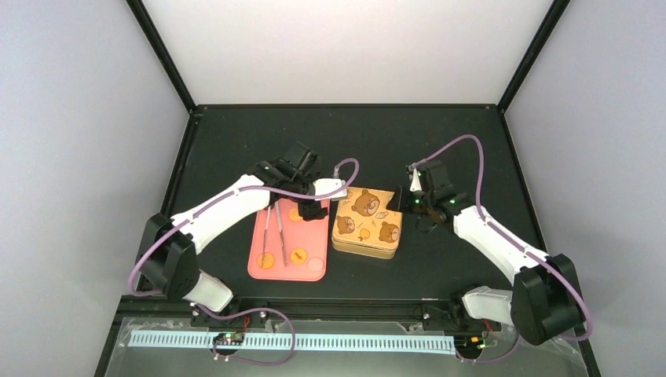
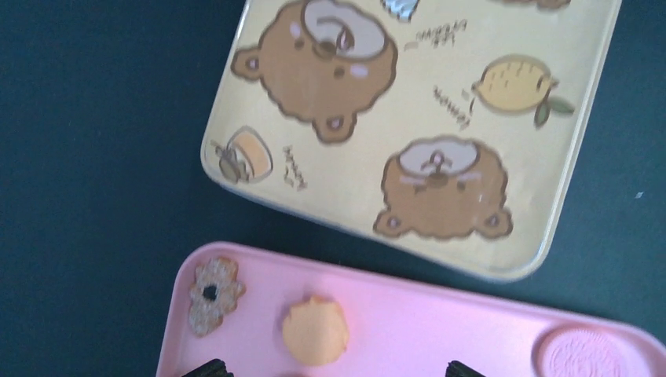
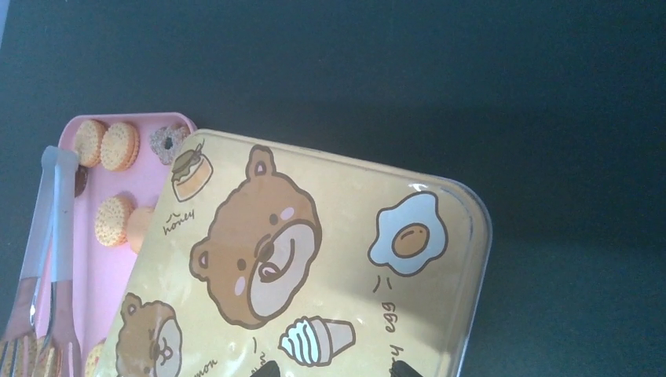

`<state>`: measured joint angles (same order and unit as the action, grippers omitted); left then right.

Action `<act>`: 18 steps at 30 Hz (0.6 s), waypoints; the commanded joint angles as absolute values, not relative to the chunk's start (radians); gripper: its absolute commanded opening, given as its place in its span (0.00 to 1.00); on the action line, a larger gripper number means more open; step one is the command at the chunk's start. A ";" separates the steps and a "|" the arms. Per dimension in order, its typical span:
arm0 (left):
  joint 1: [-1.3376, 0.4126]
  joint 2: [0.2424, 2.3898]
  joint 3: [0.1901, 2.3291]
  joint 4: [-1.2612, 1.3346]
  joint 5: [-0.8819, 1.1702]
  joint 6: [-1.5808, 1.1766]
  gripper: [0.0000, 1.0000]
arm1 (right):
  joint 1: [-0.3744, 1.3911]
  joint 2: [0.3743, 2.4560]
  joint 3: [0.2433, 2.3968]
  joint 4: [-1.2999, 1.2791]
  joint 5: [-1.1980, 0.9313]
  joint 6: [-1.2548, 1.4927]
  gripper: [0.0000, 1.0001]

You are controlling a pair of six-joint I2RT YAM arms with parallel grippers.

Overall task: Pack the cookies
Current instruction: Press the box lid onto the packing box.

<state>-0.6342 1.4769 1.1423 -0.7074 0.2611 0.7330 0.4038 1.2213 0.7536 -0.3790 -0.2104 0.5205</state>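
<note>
**Cookie-packing scene.** The cookies point(image 1: 298, 255) are lying on a pink tray point(image 1: 255, 250) on the black counter point(image 1: 236, 149), beside metal tongs point(image 1: 276, 236). A bear-printed yellow tin point(image 1: 365, 228) is sitting just right of the tray. The left hand point(image 1: 314, 210) is hovering over the tray's far end. Its fingers point(image 2: 206, 369) are standing wide apart and holding nothing, with an orange cookie point(image 2: 315, 330) lying ahead of the gap. The right hand point(image 1: 414, 200) is hanging at the tin's far right corner, fingers parted over the lid point(image 3: 330, 236). Whether it is gripping the lid cannot be told.
</note>
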 commanded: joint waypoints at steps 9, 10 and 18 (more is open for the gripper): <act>-0.810 1.657 1.167 -0.536 0.265 0.682 0.67 | 0.412 1.215 0.599 -0.269 -0.236 0.549 0.35; -0.818 1.662 1.157 -0.527 0.251 0.688 0.67 | 0.413 1.217 0.597 -0.268 -0.241 0.548 0.35; -0.836 1.612 1.071 -0.509 0.196 0.729 0.66 | 0.411 1.216 0.619 -0.265 -0.286 0.533 0.35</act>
<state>-0.8307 1.6444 1.1172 -0.5137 0.2481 0.6899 0.4091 1.2110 0.6216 -0.2489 -0.2588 0.5442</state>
